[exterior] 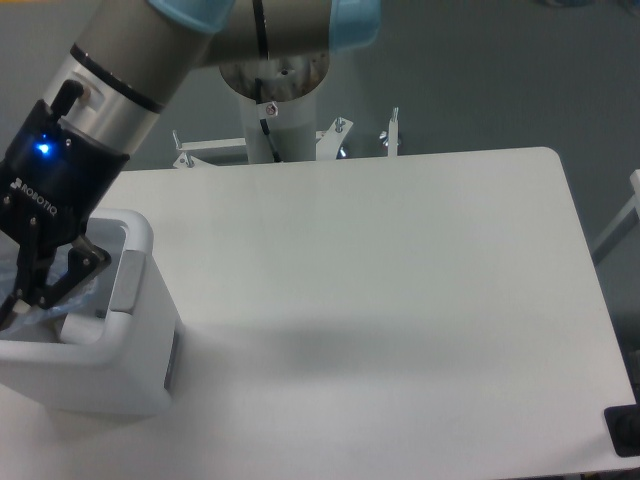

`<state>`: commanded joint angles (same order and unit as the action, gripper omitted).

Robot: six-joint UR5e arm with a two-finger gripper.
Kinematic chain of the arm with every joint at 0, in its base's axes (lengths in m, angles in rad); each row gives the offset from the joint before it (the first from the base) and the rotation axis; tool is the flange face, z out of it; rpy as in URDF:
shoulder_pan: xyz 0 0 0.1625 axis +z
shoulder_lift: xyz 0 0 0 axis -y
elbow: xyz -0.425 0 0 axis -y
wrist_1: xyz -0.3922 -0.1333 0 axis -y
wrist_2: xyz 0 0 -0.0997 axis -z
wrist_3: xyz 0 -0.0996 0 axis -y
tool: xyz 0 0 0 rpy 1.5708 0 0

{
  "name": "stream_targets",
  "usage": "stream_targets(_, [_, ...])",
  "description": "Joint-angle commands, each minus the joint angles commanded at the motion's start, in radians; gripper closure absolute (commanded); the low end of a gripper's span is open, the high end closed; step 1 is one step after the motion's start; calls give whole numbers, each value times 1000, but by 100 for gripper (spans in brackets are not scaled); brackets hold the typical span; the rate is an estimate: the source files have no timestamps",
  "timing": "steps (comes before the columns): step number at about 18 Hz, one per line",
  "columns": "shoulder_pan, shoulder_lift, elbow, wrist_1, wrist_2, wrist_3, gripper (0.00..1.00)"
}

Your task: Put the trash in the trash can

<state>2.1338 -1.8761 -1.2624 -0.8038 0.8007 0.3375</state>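
Observation:
The trash can (pixel 130 300) is a white boxy bin with a thick rounded rim and a grey flap (pixel 124 283), standing at the table's left edge and cut off by the frame. My gripper (pixel 35 290) is above its opening, with its black fingers (pixel 80 262) higher than the rim. Clear bluish plastic (pixel 72 297) shows above the bin around the fingers. I cannot tell whether it is the bottle or the wrapper, or whether the fingers hold it. The fingertips are cut off by the frame edge.
The white table (pixel 380 280) stretches to the right of the bin. The arm's base column (pixel 275 110) rises behind the table's far edge, with metal brackets (pixel 390 130) beside it. A dark object (pixel 625 430) sits at the bottom right corner.

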Motion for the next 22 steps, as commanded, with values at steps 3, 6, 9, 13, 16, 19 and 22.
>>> stream_targets(3, [2, 15, -17, 0, 2, 2, 0])
stream_targets(6, [32, 14, -31, 0, 3, 2, 0])
stream_targets(9, [110, 14, -31, 0, 3, -2, 0])
stream_targets(13, [227, 8, -51, -3, 6, 5, 0])
stream_targets(16, [319, 9, -106, -2, 5, 58, 0])
stream_targets(19, [389, 8, -175, -5, 6, 155, 0])
stream_targets(22, [432, 6, -244, -5, 26, 239, 0])
